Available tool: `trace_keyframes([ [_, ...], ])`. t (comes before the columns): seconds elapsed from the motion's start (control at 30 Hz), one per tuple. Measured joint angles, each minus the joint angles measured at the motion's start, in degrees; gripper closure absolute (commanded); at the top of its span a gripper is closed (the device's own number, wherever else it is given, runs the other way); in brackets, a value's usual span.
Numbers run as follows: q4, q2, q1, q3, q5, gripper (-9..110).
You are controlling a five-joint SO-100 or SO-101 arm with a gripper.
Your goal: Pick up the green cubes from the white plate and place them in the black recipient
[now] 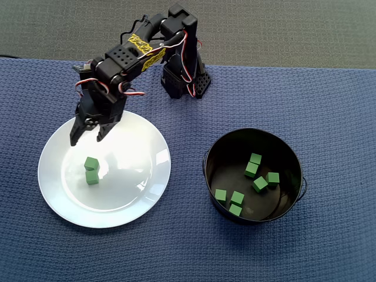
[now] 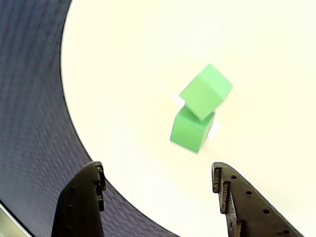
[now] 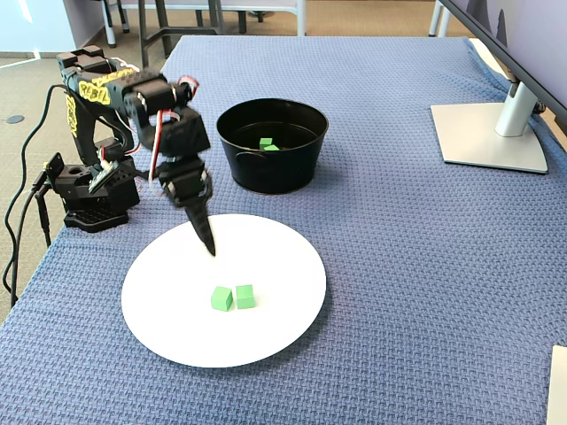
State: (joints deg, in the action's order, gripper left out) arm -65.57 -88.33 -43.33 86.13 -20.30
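Two green cubes (image 1: pixel 91 171) are sitting touching on the white plate (image 1: pixel 141 194); seven are lying in the black recipient (image 1: pixel 217 150). I am seeing the gripper (image 1: pixel 86 137) hanging over the plate's rim, fingers apart, empty.

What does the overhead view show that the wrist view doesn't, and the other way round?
Only the overhead view shows the black pot holding seven green cubes, plus the arm's base and the whole blue cloth. Only the wrist view shows, up close, that the two cubes on the plate touch, one turned against the other. Both show the white plate, those two cubes, and the open gripper empty above the plate's edge.
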Motion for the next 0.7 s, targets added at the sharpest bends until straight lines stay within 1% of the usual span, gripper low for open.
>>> trace_keyframes([
  [0.17, 6.8, 0.7, -0.5, 1.9, -5.4, 78],
  [0.3, 12.7, 1.9, -0.2, 5.1, -11.6, 80],
  [0.43, 12.9, 4.1, -0.1, 5.5, -21.9, 77],
  [0.57, 12.0, 5.9, 1.7, 5.5, -26.4, 76],
  [0.7, 11.5, 7.1, 2.3, 5.5, -28.7, 76],
])
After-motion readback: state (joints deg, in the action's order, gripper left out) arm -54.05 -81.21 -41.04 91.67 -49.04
